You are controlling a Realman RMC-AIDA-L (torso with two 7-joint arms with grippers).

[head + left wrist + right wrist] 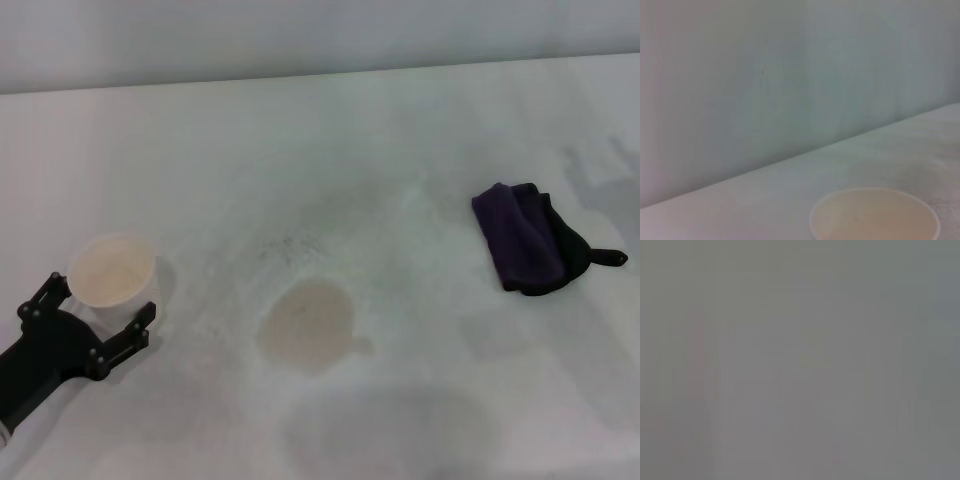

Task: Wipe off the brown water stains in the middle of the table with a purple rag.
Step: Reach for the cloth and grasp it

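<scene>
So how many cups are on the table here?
1. A white paper cup stands on the table at the robot's left, between the open fingers of the left gripper. The left wrist view shows its rim; no other cup appears.

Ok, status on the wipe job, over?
Left gripper open around paper cup. Right arm out of view. Purple rag untouched, table's right side. Brown water stains unwiped.

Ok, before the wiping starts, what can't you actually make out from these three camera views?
- Right gripper: out of frame in the head view; the right wrist view shows only blank grey.
- Purple rag: its underside is hidden by its own folds.
- Paper cup: the lower part is cut off in the left wrist view.
- Left gripper: open around the cup; contact is unclear.
- Brown water stains: wet or dried, unclear.
</scene>
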